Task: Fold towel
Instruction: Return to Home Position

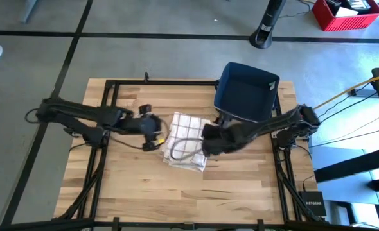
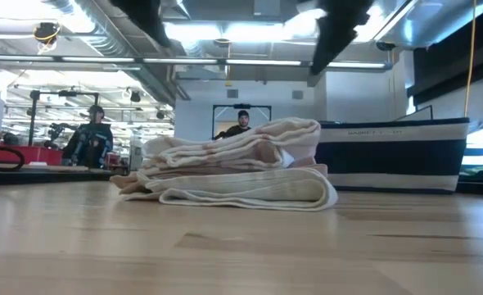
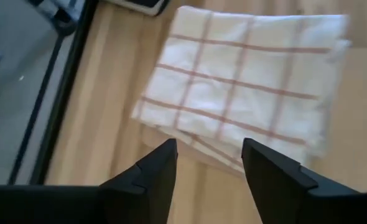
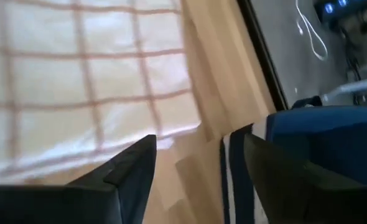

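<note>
– While both arms sit this close to the pile, what's the worry?

– Snagging. Towel stack [image 1: 186,142] lies mid-table, the red-checked towel [image 3: 246,93] on top. Left gripper [image 1: 155,135] is just beside its left edge, right gripper [image 1: 207,145] high over its right edge. Both need to pull away to finish.

– Fingers?

– Spread on both, nothing between them. Left wrist view: bare wood and the stack's near edge show through the gap. Right wrist view: the gap shows the towel's border and the table [image 1: 176,192].

– So nothing is held. Where's the snag?

– Low view: the top layers look puffed and loose, not pressed flat. A fingertip leaving low could hook a fold and drag the top towel askew, or off the pile. Both grippers are already well clear above, I judge, and can swing straight out.

– Anything else near?

– Blue basket [image 1: 247,90] stands just behind the right arm; its striped wall is close by the fingers in the right wrist view. A wide sweep back could knock it, and it might shove the stack.

– Stack's own stability?

– Edges look roughly aligned from above. Can't tell how firmly the layers sit.
</note>
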